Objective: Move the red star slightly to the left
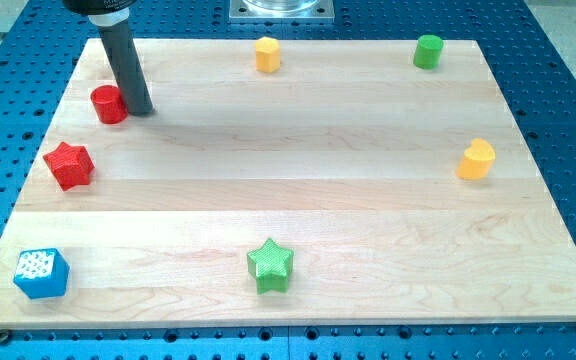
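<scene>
Our tip (pixel 140 108) touching right side of red cylinder (pixel 109 104); ridged red star (pixel 69 164) below-left, apart. Pale wood-grain bench (pixel 298 180). We carry no pincer.

The rod (pixel 123 55) is cut off by the view's top edge, as is the metal plate (pixel 281 10) beyond the tabletop's far edge.

A pale wooden board (pixel 298 190) lies on a blue perforated table (pixel 558 90), with a grey metal mount (pixel 282 10) at the far edge.
</scene>
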